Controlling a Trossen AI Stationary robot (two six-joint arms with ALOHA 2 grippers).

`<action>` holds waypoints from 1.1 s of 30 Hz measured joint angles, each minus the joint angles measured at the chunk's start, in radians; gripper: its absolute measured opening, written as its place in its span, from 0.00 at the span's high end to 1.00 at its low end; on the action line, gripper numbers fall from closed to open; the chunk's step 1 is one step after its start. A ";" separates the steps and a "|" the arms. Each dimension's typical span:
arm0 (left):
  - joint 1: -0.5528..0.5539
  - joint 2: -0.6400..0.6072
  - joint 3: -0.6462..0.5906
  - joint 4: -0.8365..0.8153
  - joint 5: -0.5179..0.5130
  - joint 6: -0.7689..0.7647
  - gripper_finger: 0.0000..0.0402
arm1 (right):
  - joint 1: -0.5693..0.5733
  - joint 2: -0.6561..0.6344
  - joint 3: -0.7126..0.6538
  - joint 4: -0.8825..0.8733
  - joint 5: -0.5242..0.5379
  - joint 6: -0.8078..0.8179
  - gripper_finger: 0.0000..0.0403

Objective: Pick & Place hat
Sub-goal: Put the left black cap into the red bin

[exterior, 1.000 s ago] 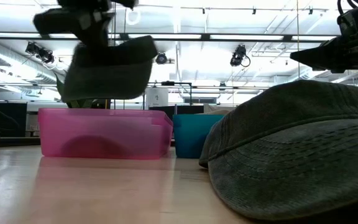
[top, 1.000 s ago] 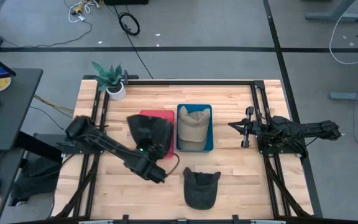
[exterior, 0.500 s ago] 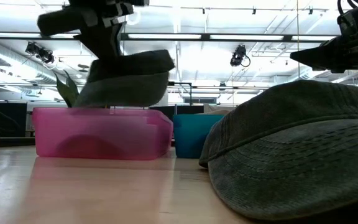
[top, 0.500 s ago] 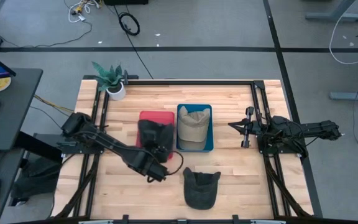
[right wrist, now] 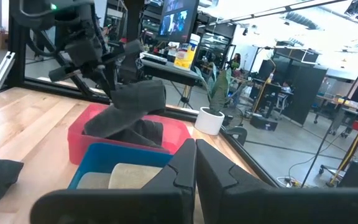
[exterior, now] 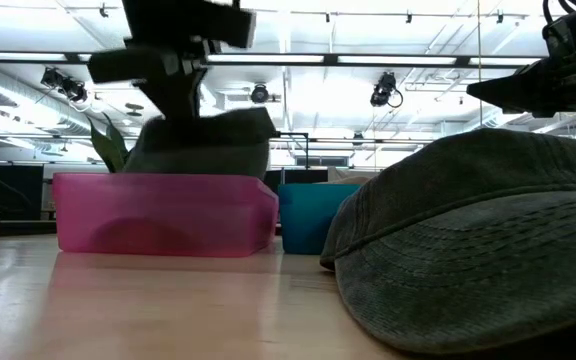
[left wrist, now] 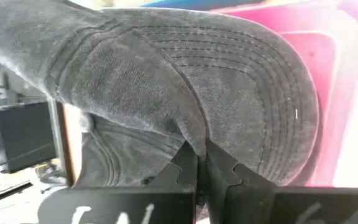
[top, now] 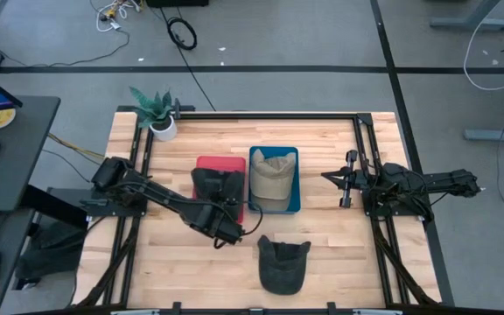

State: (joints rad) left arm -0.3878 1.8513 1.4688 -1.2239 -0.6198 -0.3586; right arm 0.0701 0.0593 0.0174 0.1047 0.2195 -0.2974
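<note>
The dark cap (top: 217,186) covers most of the inside of the red bin (top: 206,164), so from above only the bin's far rim and part of its floor show. In the low view the bin's pink wall (exterior: 158,215) hides the cap's lower part. The left hand (left wrist: 199,163) shows just its fingertips pinched on the cap's fabric; from above the wrist hides them. The grey cap (exterior: 478,250) lying near the low camera runs off that picture's right and bottom edges and blocks the surface behind it. The right hand (right wrist: 194,163) is cut off by the bottom edge of its wrist picture. The tan hat (top: 271,179) hides the blue bin's (top: 297,179) floor.
</note>
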 joint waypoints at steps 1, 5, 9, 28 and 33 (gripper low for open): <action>0.005 0.000 -0.012 0.018 0.015 0.014 0.99 | 0.000 0.000 0.000 0.000 0.000 0.000 0.97; 0.029 0.001 -0.076 0.102 0.075 0.095 0.99 | 0.000 0.000 0.000 0.000 0.000 0.000 0.97; 0.074 0.001 -0.134 0.143 0.116 0.120 0.98 | 0.000 0.000 0.000 0.000 0.000 0.000 0.97; 0.245 -0.008 -0.280 0.357 0.302 0.189 0.98 | 0.000 0.000 0.000 0.000 0.000 0.000 0.97; 0.246 -0.007 -0.281 0.385 0.308 0.187 0.98 | 0.000 0.000 0.000 0.000 0.000 0.000 0.97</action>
State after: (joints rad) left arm -0.1422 1.8439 1.1881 -0.8385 -0.3117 -0.1711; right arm 0.0703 0.0593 0.0174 0.1043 0.2195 -0.2974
